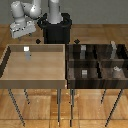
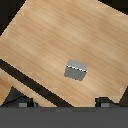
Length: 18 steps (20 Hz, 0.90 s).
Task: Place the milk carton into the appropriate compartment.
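The milk carton (image 1: 26, 51) is a tiny white-and-grey box standing upright in the far part of the light wooden tray (image 1: 10, 75), on the exterior view's left. From the wrist view the milk carton (image 2: 76, 70) shows as a small grey box with a bright white edge, resting on the tray floor. My gripper (image 1: 23, 33) hangs above the tray's far rim, higher than the carton and a little behind it. In the wrist view the gripper (image 2: 65, 103) has its two dark fingertips (image 2: 104, 102) wide apart, open, with nothing between them.
A dark-brown tray (image 1: 67, 62) split into several compartments by dividers stands on the exterior view's right, with small grey items (image 1: 85, 73) in some of them. Both trays stand on thin metal legs. The robot's black base (image 1: 56, 30) is behind them.
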Tool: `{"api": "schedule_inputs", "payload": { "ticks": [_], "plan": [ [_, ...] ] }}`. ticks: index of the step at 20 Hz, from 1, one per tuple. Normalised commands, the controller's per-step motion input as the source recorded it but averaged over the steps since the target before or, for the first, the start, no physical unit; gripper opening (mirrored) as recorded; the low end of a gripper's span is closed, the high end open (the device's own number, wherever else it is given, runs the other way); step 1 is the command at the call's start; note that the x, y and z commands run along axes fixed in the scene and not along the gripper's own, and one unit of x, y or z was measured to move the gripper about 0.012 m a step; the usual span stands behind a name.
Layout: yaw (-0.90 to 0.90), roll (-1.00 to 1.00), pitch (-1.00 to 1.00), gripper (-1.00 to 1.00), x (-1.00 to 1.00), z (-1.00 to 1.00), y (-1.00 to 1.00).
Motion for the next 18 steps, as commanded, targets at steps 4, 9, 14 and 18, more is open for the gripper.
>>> {"api": "schedule_inputs", "payload": {
  "ticks": [4, 9, 14, 18],
  "plan": [
    [0.00, 0.00, 0.00, 1.00, 0.50, 0.00, 0.00],
    [0.00, 0.00, 0.00, 1.00, 0.40, 0.00, 0.00],
    [0.00, 0.00, 0.00, 1.00, 0.20, 0.00, 0.20],
    [0.00, 0.00, 0.00, 1.00, -0.25, 0.00, 0.00]
  ]
}}
